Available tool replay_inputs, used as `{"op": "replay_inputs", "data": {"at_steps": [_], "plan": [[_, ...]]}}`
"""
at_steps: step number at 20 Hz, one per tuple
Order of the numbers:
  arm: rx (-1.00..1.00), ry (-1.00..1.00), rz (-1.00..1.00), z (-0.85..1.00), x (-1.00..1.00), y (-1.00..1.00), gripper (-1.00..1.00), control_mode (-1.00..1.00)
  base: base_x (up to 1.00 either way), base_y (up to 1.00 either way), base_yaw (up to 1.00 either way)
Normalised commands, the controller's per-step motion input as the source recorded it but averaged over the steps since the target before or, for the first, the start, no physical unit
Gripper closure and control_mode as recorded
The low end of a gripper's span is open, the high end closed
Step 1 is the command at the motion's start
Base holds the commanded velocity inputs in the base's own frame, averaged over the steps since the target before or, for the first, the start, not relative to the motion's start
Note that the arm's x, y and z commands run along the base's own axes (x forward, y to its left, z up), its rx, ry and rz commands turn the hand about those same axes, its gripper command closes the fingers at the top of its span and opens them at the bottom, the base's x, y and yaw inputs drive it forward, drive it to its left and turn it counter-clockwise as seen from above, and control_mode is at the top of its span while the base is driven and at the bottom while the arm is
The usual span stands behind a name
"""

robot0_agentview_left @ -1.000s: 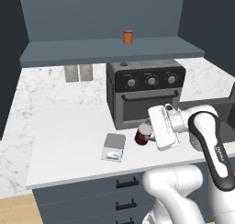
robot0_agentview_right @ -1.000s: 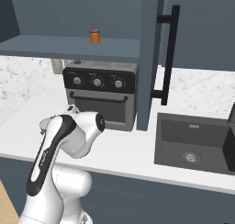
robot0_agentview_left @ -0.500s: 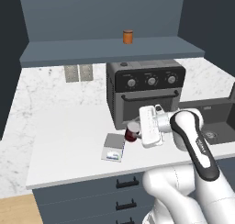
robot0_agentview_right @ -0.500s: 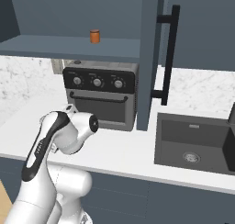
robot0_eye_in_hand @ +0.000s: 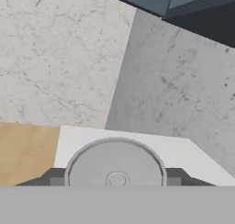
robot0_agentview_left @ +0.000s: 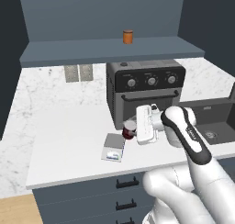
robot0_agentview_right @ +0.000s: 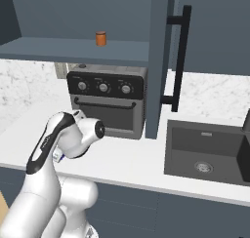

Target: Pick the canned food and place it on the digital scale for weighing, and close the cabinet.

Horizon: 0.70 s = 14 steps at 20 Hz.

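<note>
Moved leftward since a second ago, away from the toaster oven (robot0_agentview_left: pixel 146 93) front and toward the digital scale (robot0_agentview_left: pixel 113 147), carrying the canned food (robot0_agentview_left: pixel 129 130) along. Now held just above and beside the scale's right rear corner, not set down on the grey plate. Clamped between the fingers of the gripper (robot0_agentview_left: pixel 133 131), upright with the silver end (robot0_eye_in_hand: pixel 115 165) on top, in the hand camera's view, and a dark finger tip (robot0_eye_in_hand: pixel 52 179) pressed at either edge. Behind, close by, the black toaster oven on the marble counter (robot0_agentview_left: pixel 59 122). Higher up, a small orange can (robot0_agentview_left: pixel 128 36) on the shelf of the cabinet (robot0_agentview_right: pixel 161 51), door ajar, long black handle (robot0_agentview_right: pixel 178 56) forward. To the right, a dark sink (robot0_agentview_right: pixel 205 151).
</note>
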Motion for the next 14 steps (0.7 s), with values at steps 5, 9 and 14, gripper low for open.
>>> {"op": "replay_inputs", "data": {"at_steps": [5, 9, 14], "plan": [[0.0, 0.01, 0.07, -0.33, 0.3, 0.0, 1.0, -1.0, 0.0, 0.0, 0.0], [0.0, 0.06, 0.07, -0.44, 0.25, 0.03, 1.0, -1.0, 0.0, 0.0, 0.0], [0.0, 0.04, 0.02, -0.41, 0.36, 0.23, 1.0, -1.0, 0.0, 0.0, 0.0]]}}
